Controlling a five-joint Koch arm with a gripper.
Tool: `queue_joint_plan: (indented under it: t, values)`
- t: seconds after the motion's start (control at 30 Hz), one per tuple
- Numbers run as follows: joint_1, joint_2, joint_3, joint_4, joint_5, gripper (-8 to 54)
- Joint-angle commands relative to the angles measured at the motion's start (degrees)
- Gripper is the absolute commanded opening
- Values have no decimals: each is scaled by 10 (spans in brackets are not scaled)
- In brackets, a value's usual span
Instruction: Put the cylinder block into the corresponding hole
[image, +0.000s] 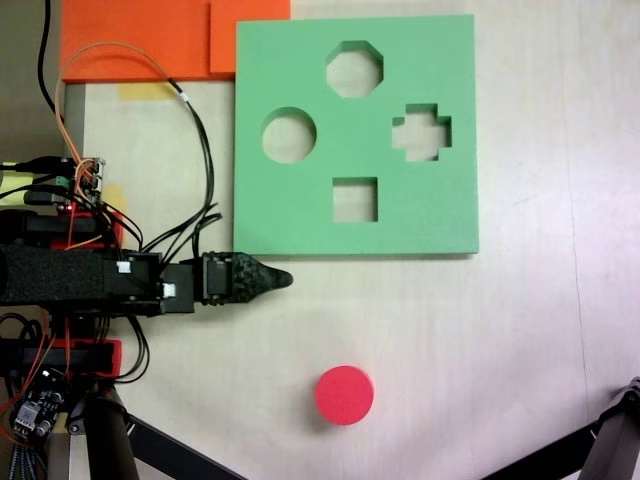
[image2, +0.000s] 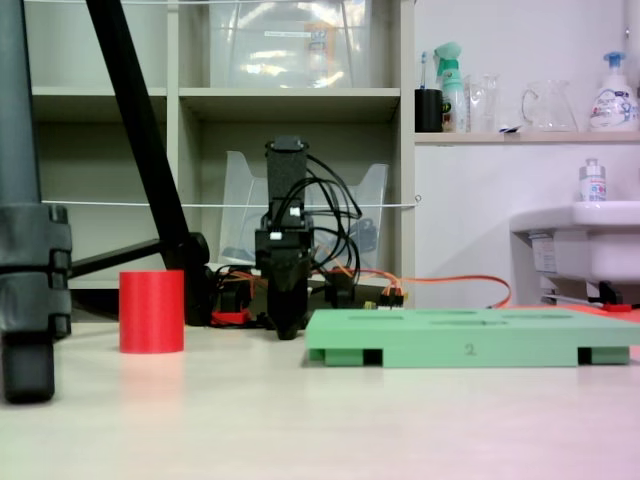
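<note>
The cylinder block (image: 344, 395) is a short red foam cylinder standing upright on the table, near the front in a fixed view from above; in a fixed view from table level the cylinder block (image2: 151, 311) stands left of the arm. The green foam board (image: 300, 215) lies flat at the back, and its round hole (image: 289, 136) is on the left side. My gripper (image: 284, 280) points right just off the board's front left corner, its jaws together with nothing held. Seen from table level, my gripper (image2: 287, 328) hangs low over the table beside the board (image2: 470, 338).
The board also has an octagonal cut-out (image: 355, 69), a cross cut-out (image: 421, 132) and a square cut-out (image: 354, 199). An orange foam sheet (image: 140, 40) lies at the back left. Cables (image: 190, 130) loop beside the arm. Tripod legs (image: 160, 445) stand near the front edge.
</note>
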Motion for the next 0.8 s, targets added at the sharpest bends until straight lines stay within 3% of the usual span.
queue_joint_plan:
  t: [0.0,0.17,0.43,0.77]
  values:
    - [-7,36,38,9,9,341]
    - [-4,37,40,-13,18,354]
    - [38,37,37,-245,199,338]
    - [145,36,-13,-425,851,333]
